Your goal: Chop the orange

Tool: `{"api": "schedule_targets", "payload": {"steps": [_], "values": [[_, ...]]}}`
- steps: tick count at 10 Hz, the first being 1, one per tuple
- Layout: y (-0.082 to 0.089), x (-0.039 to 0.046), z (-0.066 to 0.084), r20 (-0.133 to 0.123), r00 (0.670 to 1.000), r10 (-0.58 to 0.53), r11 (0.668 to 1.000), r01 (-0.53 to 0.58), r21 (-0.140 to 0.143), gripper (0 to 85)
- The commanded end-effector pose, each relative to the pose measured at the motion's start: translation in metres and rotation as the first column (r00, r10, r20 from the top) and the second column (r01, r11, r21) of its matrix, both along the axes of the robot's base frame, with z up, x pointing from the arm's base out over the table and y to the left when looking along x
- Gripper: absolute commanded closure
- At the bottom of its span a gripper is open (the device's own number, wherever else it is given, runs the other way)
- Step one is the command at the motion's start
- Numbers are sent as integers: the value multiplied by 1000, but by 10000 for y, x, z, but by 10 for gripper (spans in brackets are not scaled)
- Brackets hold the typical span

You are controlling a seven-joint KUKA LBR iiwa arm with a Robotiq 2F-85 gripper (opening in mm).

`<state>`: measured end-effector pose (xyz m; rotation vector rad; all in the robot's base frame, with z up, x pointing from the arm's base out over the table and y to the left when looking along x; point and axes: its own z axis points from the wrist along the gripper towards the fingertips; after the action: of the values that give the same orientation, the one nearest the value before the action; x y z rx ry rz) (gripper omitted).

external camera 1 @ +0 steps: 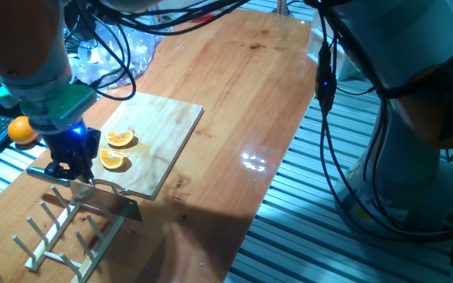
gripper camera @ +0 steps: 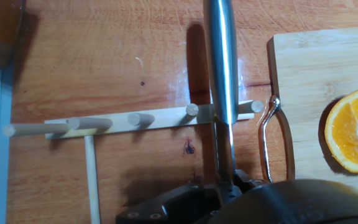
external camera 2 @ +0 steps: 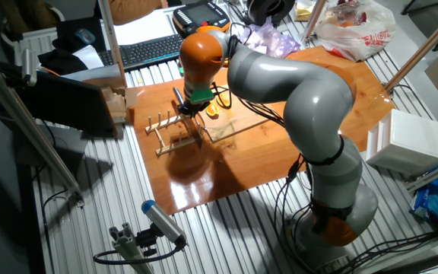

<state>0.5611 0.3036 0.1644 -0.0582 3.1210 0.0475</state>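
Note:
Two orange wedges (external camera 1: pixel 120 139) (external camera 1: pixel 112 160) lie cut face up on the wooden cutting board (external camera 1: pixel 167 126). One wedge shows at the right edge of the hand view (gripper camera: pixel 353 132). My gripper (external camera 1: pixel 75 171) is at the board's near left corner, beside the wedges and over the wooden peg rack (external camera 1: pixel 61 232). It is shut on a steel knife (external camera 1: pixel 120 200). In the hand view the gripper (gripper camera: pixel 229 186) holds the knife (gripper camera: pixel 221 68), which crosses the rack's rail (gripper camera: pixel 148 119). In the other fixed view the gripper (external camera 2: pixel 189 106) is above the rack (external camera 2: pixel 175 131).
A whole round orange (external camera 1: pixel 22 130) sits at the far left by a keyboard. A thin metal wire loop (gripper camera: pixel 276 144) lies at the board's corner. Plastic bags (external camera 1: pixel 124 55) lie at the back. The table edge and metal slats (external camera 1: pixel 313 228) run to the right.

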Motion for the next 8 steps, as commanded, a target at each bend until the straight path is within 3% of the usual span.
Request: {"api": "schedule_targets", "payload": {"steps": [1, 3, 5, 8], "values": [[-20, -1, 39, -5, 1000, 15, 1000, -15, -9, 850], [-83, 14, 145, -4, 999, 49, 999, -49, -21, 850], [-176, 63, 218, 14, 996, 86, 996, -85, -27, 850], [-425, 262, 396, 17, 990, 139, 990, -138, -6, 850]]}}
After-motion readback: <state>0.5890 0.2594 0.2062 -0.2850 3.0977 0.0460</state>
